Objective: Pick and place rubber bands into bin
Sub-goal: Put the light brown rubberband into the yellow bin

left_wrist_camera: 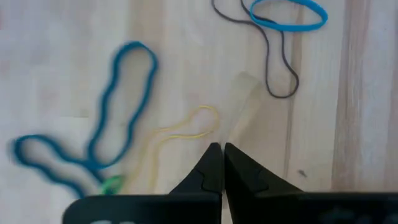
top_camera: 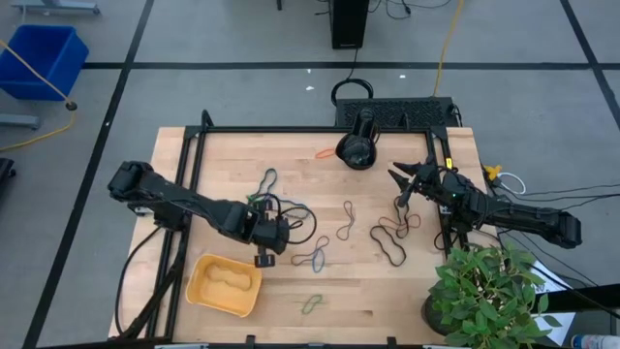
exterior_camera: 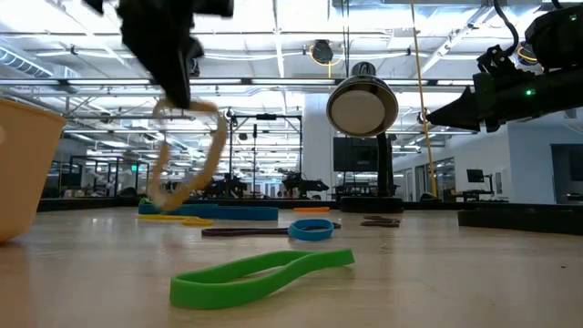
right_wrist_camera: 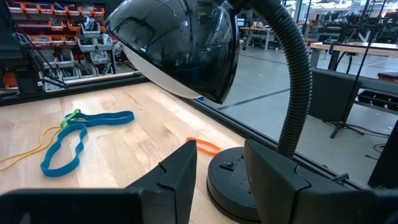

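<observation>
The left gripper (exterior_camera: 178, 91) pinches a tan rubber band (exterior_camera: 187, 150) (limp, featherlight) aloft, seemingly just beside the orange-yellow bin (top_camera: 225, 284); such loops sag, so a single strand suffices; the right gripper (top_camera: 405, 182) waits parted near the lamp (top_camera: 358, 145).

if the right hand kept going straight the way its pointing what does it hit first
Most likely the black desk lamp: the right hand points at its round base, with the gooseneck and shade just beyond. Depth is hard to judge, but nothing else shows in between.
</observation>
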`<state>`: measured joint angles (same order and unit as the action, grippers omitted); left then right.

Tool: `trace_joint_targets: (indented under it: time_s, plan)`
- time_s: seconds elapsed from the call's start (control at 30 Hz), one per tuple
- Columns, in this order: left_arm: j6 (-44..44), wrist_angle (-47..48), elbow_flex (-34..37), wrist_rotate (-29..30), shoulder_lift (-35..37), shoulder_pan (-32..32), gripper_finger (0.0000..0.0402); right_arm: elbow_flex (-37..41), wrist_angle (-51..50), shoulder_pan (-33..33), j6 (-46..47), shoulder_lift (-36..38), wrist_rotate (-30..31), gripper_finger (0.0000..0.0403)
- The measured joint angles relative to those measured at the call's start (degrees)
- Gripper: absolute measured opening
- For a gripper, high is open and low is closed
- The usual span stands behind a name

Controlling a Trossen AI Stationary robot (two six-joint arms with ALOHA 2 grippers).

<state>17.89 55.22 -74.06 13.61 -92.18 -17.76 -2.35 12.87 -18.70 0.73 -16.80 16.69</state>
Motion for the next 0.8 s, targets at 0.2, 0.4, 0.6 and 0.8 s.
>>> trace_joint_targets:
  time_s: [0.2,0.4,0.6,0.8]
  plan:
    - [-1.2,14.6,-12.1,2.7,0.2,-0.5,0.0005,0.0,0.0,0.0,0.0,0.0,0.0,0.0130]
    - [5.3,22.6,-17.0,3.1,4.5,-2.5,0.0005,0.0,0.0,0.0,0.0,0.0,0.0,0.0130]
    - [14.2,22.8,-17.1,2.7,10.2,-8.5,0.0005,0.0,-0.5,0.0,-0.1,0.0,0.0,0.0130]
    - [26.0,24.0,-17.1,0.5,11.7,-15.7,0.0006,0.0,-2.9,0.0,-0.1,0.0,0.0,0.0130]
